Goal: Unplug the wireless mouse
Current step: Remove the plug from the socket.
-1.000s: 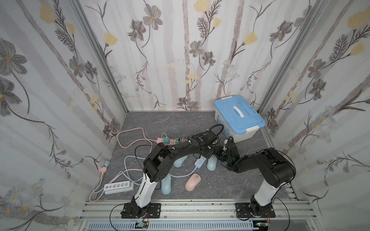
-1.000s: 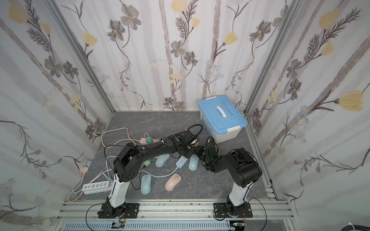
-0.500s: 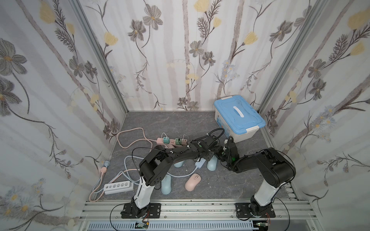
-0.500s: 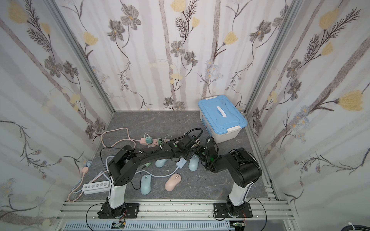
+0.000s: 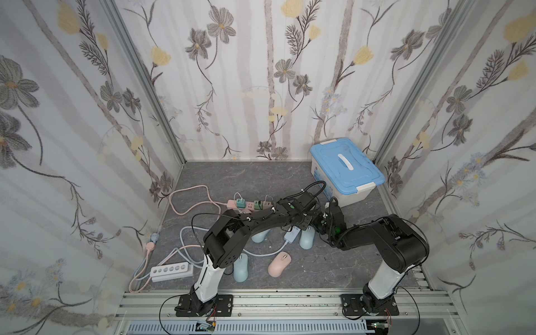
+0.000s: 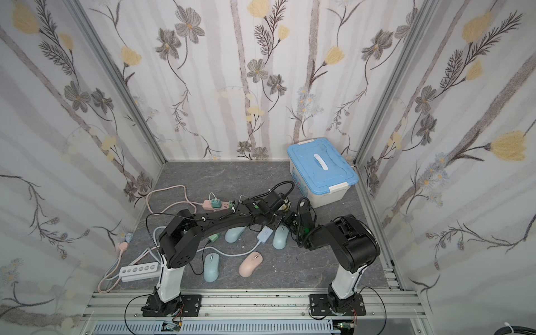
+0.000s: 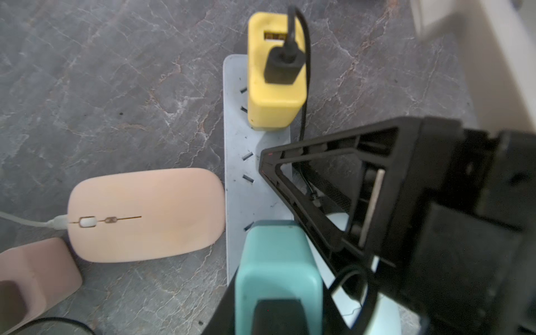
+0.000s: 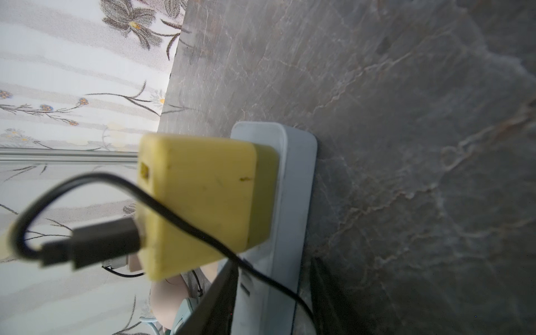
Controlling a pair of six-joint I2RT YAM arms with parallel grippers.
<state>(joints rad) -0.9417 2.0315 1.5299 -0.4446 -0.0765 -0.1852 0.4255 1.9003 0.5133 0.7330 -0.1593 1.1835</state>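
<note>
Light, slippery wireless mouse (image 7: 145,214) against the power strip (image 7: 240,139) at mid-floor: I would pinch its stiff white plug (image 7: 59,223); left gripper (image 5: 303,227) clenches the teal charger (image 7: 278,261), right gripper (image 8: 272,304) state I cannot tell.

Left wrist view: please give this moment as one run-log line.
pink mouse: white cable plugged in | yellow charger: in power strip, black cable attached | right fingers: over strip
</note>
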